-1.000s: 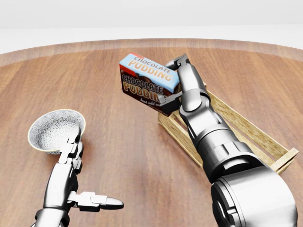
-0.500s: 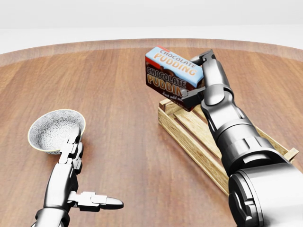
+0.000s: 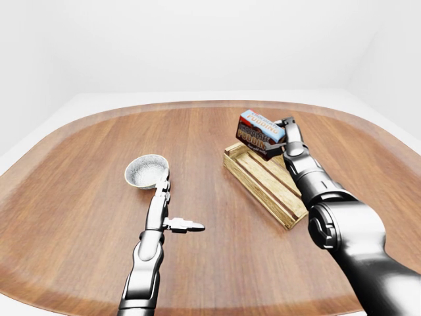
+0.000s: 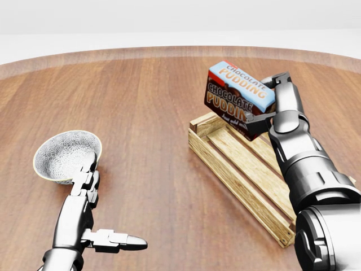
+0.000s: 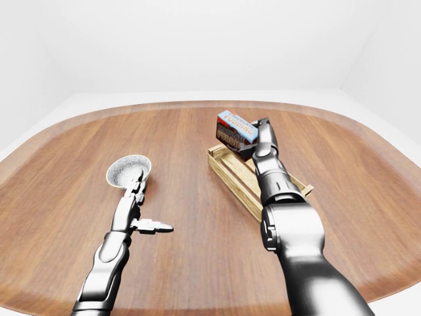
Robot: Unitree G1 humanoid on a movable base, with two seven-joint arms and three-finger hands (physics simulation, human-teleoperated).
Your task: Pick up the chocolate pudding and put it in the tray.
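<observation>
The chocolate pudding box [image 4: 240, 97], blue on top and brown on the side, is held in the air by my right hand [image 4: 264, 101], fingers closed round its right end. It hangs tilted just above the upper left end of the wooden slatted tray [image 4: 248, 169], which lies slantwise at the right of the head view. The box also shows in the left-eye view [image 3: 260, 130], over the tray [image 3: 263, 181]. My left hand [image 4: 107, 206] is open and empty at the lower left, resting low over the table, fingers pointing up the view, thumb out to the right.
A white patterned bowl [image 4: 66, 155] sits on the wooden table [image 4: 146, 113] at the left, just beyond my left hand's fingertips. The table's rounded edge runs across the top of the head view, with a white floor and walls beyond.
My right hand has carried the pudding box to the right, from left of the tray's end to above it. More of the tray shows. The left arm and bowl have not moved.
</observation>
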